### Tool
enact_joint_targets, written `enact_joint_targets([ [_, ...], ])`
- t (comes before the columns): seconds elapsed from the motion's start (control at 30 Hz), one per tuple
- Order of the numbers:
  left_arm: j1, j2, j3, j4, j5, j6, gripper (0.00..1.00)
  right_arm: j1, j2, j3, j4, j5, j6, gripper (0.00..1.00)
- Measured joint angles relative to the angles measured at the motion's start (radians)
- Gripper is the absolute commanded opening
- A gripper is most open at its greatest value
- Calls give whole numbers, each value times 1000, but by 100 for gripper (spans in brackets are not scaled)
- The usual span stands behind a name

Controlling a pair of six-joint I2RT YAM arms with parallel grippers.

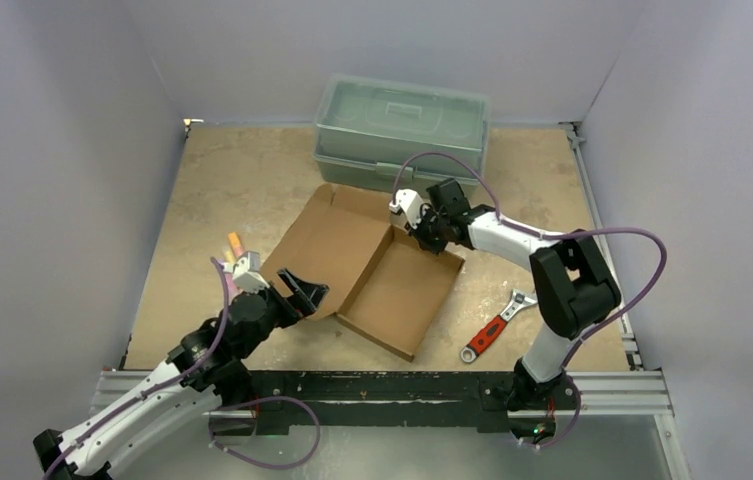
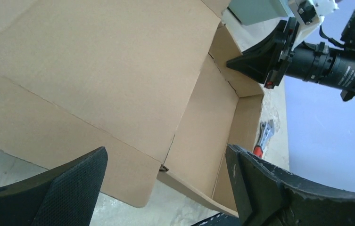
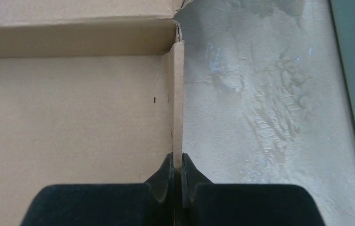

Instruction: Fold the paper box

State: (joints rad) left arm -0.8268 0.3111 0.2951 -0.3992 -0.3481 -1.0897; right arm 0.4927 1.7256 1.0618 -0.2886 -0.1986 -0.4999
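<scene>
The paper box (image 1: 397,285) lies mid-table as a shallow brown cardboard tray, with its big lid flap (image 1: 337,240) spread flat to the left. My right gripper (image 1: 422,232) is at the tray's far corner. In the right wrist view it (image 3: 177,157) is shut on the thin upright side wall (image 3: 178,94), with the tray floor (image 3: 71,117) to the left. My left gripper (image 1: 307,295) sits at the box's near left side. The left wrist view shows it (image 2: 166,153) open and clear of the cardboard (image 2: 95,70), facing the notch between lid flap and tray.
A grey-green plastic toolbox (image 1: 402,130) stands at the back of the table, just behind the box. A red-handled adjustable wrench (image 1: 497,325) lies to the right of the tray near the front edge. White walls enclose the table on three sides.
</scene>
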Motion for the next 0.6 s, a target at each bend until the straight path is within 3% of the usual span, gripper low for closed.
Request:
enact_joint_targets([
  [0.13,0,33,-51,61,-5,-57,97,0,-26,-42,48,37,10,0],
  [0.27,0,92,-111,123,-20,-151,97,-1,-59,-77,58,50,30,35],
  [0.37,0,129,-125,167,-27,-203,97,-8,-78,-88,55,31,33,52],
  [0.47,0,156,-125,188,-33,-237,97,-25,-105,-88,37,-22,31,60],
  [0.6,0,169,-118,179,-34,-270,96,-69,-169,-89,-5,-111,23,64],
])
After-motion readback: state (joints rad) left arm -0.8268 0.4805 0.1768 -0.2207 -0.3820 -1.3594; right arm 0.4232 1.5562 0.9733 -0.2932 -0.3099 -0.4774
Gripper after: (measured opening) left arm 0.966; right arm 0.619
